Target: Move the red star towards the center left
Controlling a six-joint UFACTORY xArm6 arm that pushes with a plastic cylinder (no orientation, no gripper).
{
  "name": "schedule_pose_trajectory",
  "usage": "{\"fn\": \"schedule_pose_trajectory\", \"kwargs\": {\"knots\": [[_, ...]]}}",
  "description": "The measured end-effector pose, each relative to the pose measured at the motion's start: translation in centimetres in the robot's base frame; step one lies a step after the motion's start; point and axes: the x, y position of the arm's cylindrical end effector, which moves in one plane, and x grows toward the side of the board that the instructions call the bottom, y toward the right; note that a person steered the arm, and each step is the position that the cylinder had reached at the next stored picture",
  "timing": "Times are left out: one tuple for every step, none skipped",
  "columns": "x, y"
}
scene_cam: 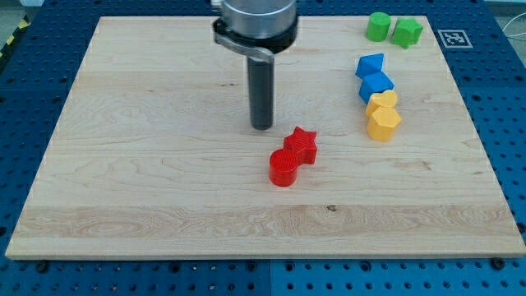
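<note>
In place of a claw I carry only a straight dark rod, so there is no wide or narrow state to tell, and it holds nothing. My tip (261, 127) stands on the wooden worktop (164, 123), a little above the middle of it in the view.

The nearest thing is the red star (302, 145), just to the view's right of my tip and a little toward the view's bottom. It is near my tip, but a narrow strip of wood shows between them. A red cylinder (283, 168) touches the star on its lower left side, so it lies below my tip and slightly to the right.

Well apart to the view's right, four blocks stand in a close column: an upper blue block (371, 65), a lower blue block (376, 84), a small yellow block (381, 102) and a yellow hexagon block (384, 122). Farther, toward the view's top right, two green blocks (378, 26) and (407, 32) sit side by side, touching.

The star is bright red and lies flat, its points clear to see.

My arm above the grey collar (255, 25) is cut off by the view's top. I cannot make out the exact shapes of the blue, green and small yellow blocks.
</note>
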Motion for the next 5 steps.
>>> {"fn": "schedule_pose_trajectory", "kwargs": {"knots": [[-0.3,3.1],[-0.4,6.6],[1.1,11.2],[3.1,13.9],[6.1,14.7]]}}
